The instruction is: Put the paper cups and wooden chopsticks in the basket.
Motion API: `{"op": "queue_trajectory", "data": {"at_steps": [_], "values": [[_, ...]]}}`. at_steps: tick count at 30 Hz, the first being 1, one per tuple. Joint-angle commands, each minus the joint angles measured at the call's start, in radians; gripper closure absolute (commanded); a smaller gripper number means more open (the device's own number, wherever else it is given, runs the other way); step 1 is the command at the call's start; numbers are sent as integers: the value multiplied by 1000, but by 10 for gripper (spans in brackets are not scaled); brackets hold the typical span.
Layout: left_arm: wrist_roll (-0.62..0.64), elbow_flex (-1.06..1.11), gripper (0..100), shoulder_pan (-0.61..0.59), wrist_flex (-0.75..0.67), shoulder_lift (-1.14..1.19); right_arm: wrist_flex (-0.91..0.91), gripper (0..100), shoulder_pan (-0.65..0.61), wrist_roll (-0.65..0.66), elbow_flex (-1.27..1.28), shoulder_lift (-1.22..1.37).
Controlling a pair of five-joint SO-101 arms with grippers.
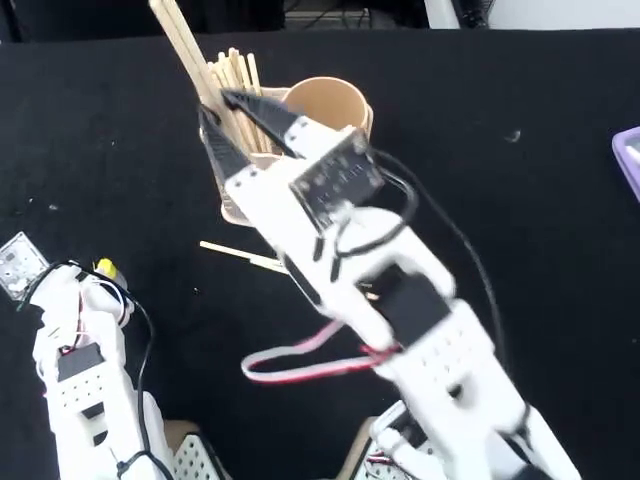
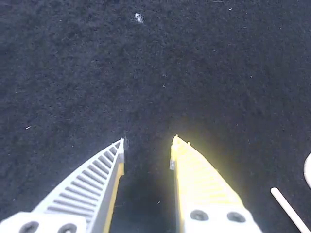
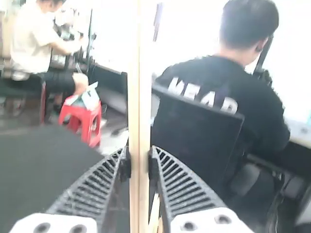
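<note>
A tan paper cup stands at the back of the black table, and beside it a basket holds several wooden chopsticks upright. My right gripper hangs over that basket, shut on a pair of chopsticks that stick up and back. In the right wrist view the held chopsticks run straight up between the right gripper's black fingers. Two loose chopsticks lie on the cloth under the right arm. My left gripper is open just above bare cloth at the front left.
A purple basket pokes in at the table's right edge. The left arm sits low at the front left corner. A chopstick end lies close beside the left gripper. The right arm's red and white cable loops over the middle.
</note>
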Motion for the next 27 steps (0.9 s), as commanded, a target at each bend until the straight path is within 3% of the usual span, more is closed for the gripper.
{"op": "queue_trajectory", "data": {"at_steps": [1,5,13,16,20,27], "values": [[8,-71,837,-5,-17,-14,-233,987,46,-3,-7,150],[8,-71,837,-5,-17,-14,-341,987,114,-9,-7,298],[8,-71,837,-4,-17,-14,-333,986,124,-9,-2,432],[8,-71,837,-4,-17,-14,-215,969,124,-9,-25,438],[8,-71,837,-4,-17,-14,8,831,127,-11,-124,437],[8,-70,837,-4,-17,-14,358,893,126,-3,-361,343]]}}
